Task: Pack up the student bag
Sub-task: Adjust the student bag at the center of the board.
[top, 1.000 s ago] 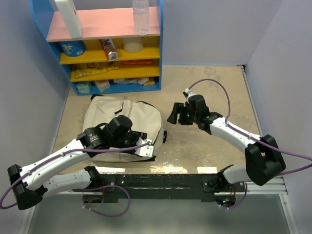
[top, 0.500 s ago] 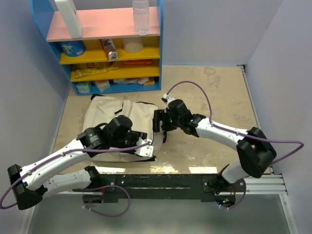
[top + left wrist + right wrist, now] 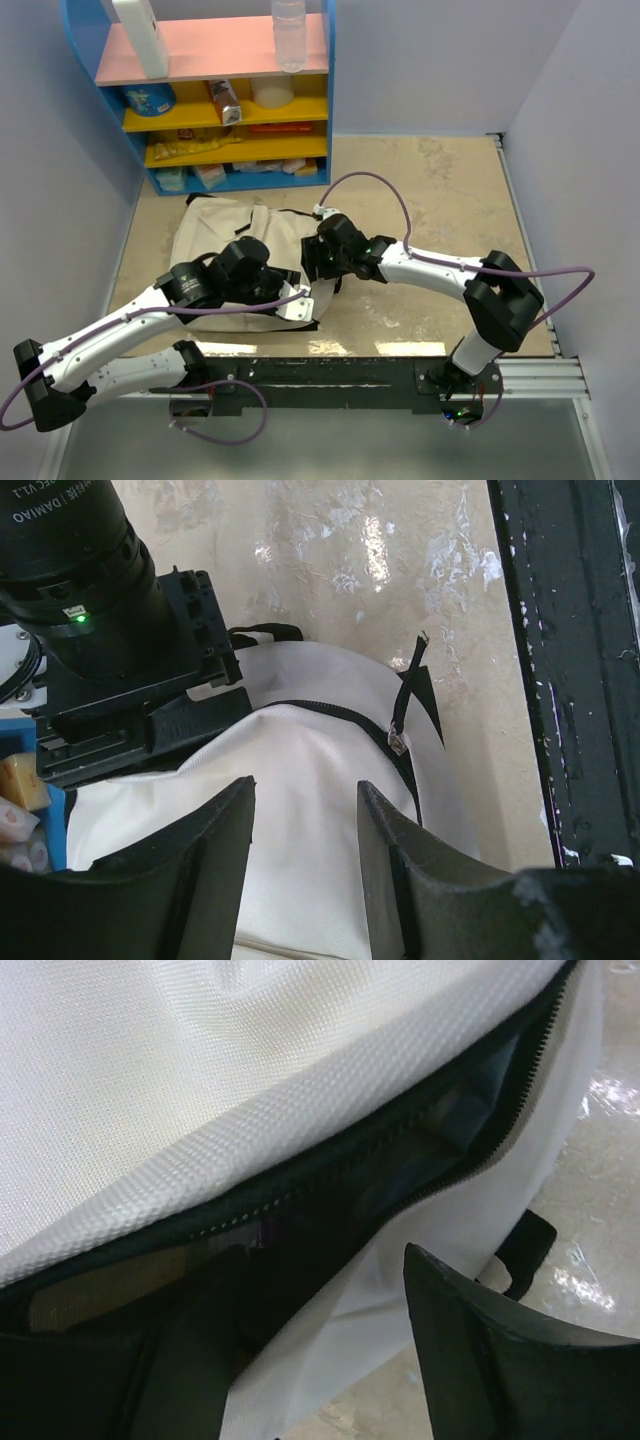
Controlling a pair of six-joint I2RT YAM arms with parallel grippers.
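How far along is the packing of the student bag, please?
Early. Done: the student bag lies flat with its zipper open, dark lining showing. In hand: the open right gripper is at that opening while the left gripper hovers above the fabric. Left: neither gripper carries an item; items sit on the shelf.

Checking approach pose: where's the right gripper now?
Top view: the right gripper is at the right edge of the student bag. Its wrist view shows its open jaws at the bag's unzipped opening.

- Left arm [image 3: 110, 330], right arm [image 3: 435, 268]: white shells, black joints.
- Purple cables [image 3: 372, 177] loop along both.
- Green light [image 3: 79, 619], ten o'clock, on black motor housing [image 3: 90, 560].
- Left gripper [image 3: 303, 790]: curved black fingers.
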